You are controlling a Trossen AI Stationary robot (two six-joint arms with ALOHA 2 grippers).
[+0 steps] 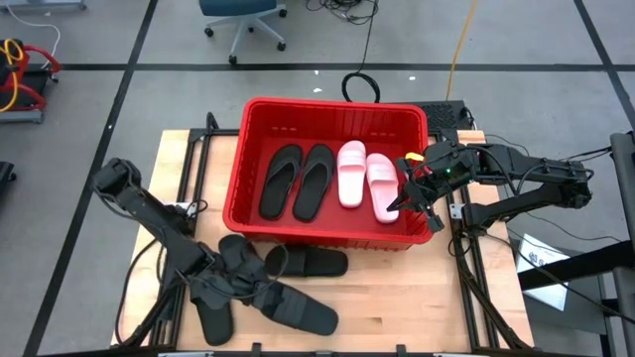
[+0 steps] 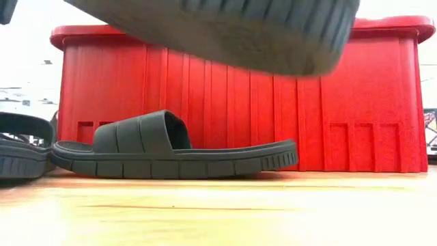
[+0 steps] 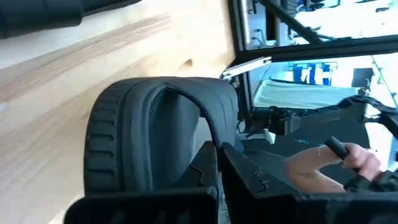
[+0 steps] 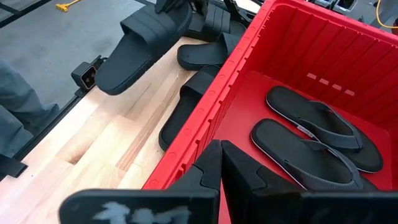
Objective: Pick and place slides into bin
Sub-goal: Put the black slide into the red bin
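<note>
Now left hand (image 1: 260,288) clamps matte black slide (image 1: 298,309); right hand (image 1: 405,200) closed, empty.

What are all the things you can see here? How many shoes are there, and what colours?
bin: one, red, middle of the table
pink slides: two, pale pink, side by side inside the bin
black flip-flops in the bin: two, black, inside, beside the pink ones
slide by the bin: one, black, flat on the table against the bin's front wall
lifted slide: one, black, held up off the table
slide at the table edge: one, black, near the front edge
table: one, pale wood
office chair: one, blue, on the floor behind
left gripper: shut on the lifted slide's strap
right gripper: shut, empty, over the bin's right rim
</note>
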